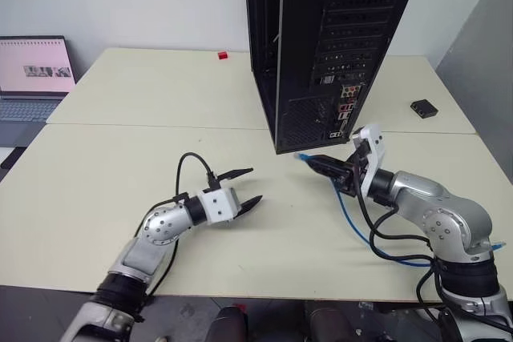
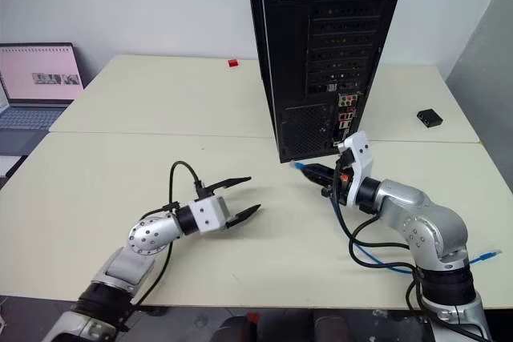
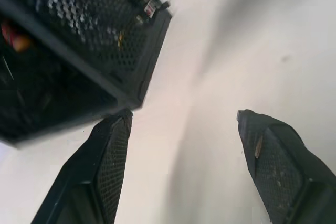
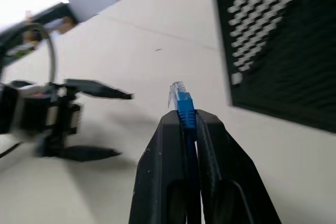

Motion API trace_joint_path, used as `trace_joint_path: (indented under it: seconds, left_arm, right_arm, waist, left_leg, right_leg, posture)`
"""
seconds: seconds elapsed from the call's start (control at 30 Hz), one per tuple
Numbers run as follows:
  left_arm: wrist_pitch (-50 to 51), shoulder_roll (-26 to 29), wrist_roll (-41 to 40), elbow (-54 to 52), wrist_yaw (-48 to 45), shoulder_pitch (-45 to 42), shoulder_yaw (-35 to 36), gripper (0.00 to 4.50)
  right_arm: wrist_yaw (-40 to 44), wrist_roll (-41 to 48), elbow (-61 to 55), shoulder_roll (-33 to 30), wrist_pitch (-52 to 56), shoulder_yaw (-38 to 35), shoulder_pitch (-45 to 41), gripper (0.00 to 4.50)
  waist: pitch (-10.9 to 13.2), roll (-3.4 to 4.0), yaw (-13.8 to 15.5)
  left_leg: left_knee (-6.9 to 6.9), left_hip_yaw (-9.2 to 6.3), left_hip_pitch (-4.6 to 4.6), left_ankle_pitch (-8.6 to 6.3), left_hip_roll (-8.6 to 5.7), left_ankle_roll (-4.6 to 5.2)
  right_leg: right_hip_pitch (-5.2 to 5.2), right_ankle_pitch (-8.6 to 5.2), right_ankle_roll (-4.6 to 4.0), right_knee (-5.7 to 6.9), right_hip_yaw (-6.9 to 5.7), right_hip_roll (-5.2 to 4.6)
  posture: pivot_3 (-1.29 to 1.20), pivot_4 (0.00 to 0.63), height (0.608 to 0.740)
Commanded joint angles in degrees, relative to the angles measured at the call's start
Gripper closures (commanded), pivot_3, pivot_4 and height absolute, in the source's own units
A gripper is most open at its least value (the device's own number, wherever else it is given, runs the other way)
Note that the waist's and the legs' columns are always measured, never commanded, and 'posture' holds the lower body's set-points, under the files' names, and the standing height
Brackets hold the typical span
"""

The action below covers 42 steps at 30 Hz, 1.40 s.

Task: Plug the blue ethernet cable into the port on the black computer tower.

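Our right gripper (image 4: 184, 121) pinches the blue ethernet cable (image 4: 182, 100) behind its plug, aiming for the black computer tower (image 1: 337, 46); left gripper (image 1: 244, 187) gapes empty.

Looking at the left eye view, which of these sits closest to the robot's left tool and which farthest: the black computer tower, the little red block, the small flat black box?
From the left tool:
1. The black computer tower, just ahead and to its right.
2. The little red block, far back on the table, left of the tower.
3. The small flat black box, beyond the tower on the far right.
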Motion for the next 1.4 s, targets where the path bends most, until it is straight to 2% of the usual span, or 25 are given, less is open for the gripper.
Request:
trace_joint_path:
  seconds: [0.03, 0.2, 0.3, 0.7, 1.4]
  left_arm:
    - [18.1, -1.7, -6.2, -11.9, -0.1, -1.2, 0.7, 1.12]
    - [35.5, -6.3, -9.7, -19.0, 2.9, -4.2, 0.0, 1.12]
    - [39.4, -8.1, -8.9, -20.9, 4.0, -6.1, -0.6, 1.12]
    - [40.1, -9.5, -5.9, -21.8, 5.8, -6.7, -1.6, 1.12]
    - [40.0, -10.7, -5.2, -21.0, 5.5, -7.2, -1.1, 1.12]
  right_arm:
    - [-9.9, -9.4, -0.5, 2.4, -8.0, -1.5, -0.6, 4.5]
    - [-18.7, -19.5, 2.1, 5.4, -14.3, 0.1, -1.3, 4.5]
    - [-20.7, -22.5, 4.7, 7.1, -16.2, 0.7, -2.7, 4.5]
    - [-22.1, -25.3, 9.2, 12.1, -16.1, 1.1, -7.1, 4.5]
    - [-24.3, -25.5, 9.0, 13.8, -12.4, -0.6, -8.0, 4.5]
  waist:
    - [0.0, 0.0, -0.1]
    - [0.0, 0.01, -0.2]
    - [0.0, 0.01, -0.2]
    - [0.0, 0.03, -0.1]
    - [0.0, 0.03, -0.1]
  left_leg:
    - [-0.02, 0.01, 0.03, 0.0, 0.01, 0.0]
    - [-0.03, 0.02, 0.05, 0.01, 0.02, -0.01]
    - [-0.03, 0.05, 0.05, 0.01, 0.02, -0.02]
    - [-0.04, 0.13, 0.08, 0.02, 0.01, -0.04]
    - [-0.04, 0.13, 0.09, 0.02, 0.01, -0.03]
  right_leg:
    - [0.0, 0.0, 0.0, 0.0, 0.02, 0.02]
    - [0.0, 0.0, 0.0, 0.02, 0.06, 0.06]
    - [0.0, 0.0, 0.0, 0.02, 0.09, 0.06]
    - [-0.02, 0.01, -0.01, -0.01, 0.19, 0.04]
    - [-0.02, 0.01, -0.01, 0.01, 0.21, 0.03]
  posture:
    - [0.0, 0.15, 0.74]
    - [0.0, 0.15, 0.74]
    - [0.0, 0.15, 0.74]
    - [0.0, 0.15, 0.74]
    - [0.0, 0.15, 0.74]
